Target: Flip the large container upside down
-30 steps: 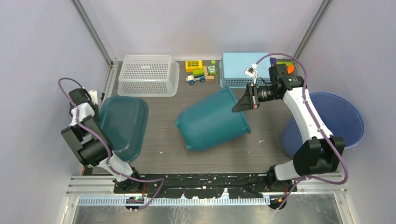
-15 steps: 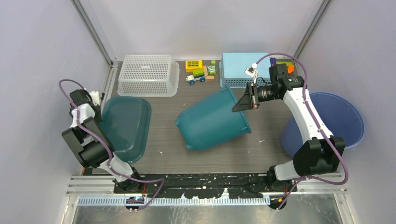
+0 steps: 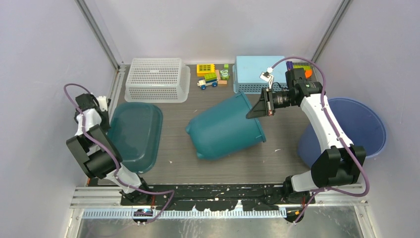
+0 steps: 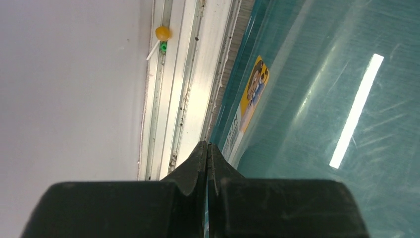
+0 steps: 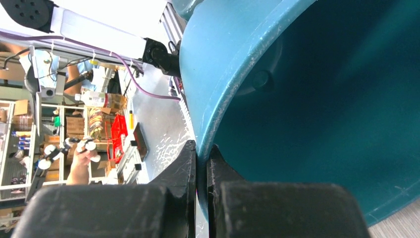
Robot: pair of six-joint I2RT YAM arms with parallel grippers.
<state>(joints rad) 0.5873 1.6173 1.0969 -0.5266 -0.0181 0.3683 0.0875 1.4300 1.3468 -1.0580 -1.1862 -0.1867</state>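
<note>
A large teal bucket (image 3: 225, 128) lies on its side in the middle of the table, its mouth toward the right. My right gripper (image 3: 259, 107) is shut on its upper rim; in the right wrist view the jaws (image 5: 201, 148) pinch the rim, with the bucket's dark inside (image 5: 322, 99) to the right. A teal translucent tub (image 3: 134, 135) stands tilted at the left. My left gripper (image 3: 100, 110) is shut on its left rim; the left wrist view shows the closed fingertips (image 4: 208, 145) at the edge of the tub's wall (image 4: 322, 99), which bears a yellow sticker.
A white mesh basket (image 3: 157, 79) stands at the back left. A light blue basket (image 3: 255, 72) and toy blocks (image 3: 210, 75) are at the back. A large blue round tub (image 3: 359, 126) sits at the right edge. The enclosure walls are close to both arms.
My left gripper has moved slightly right, and the teal tub's rim has shifted right with it. The right arm and the bucket have barely moved.
</note>
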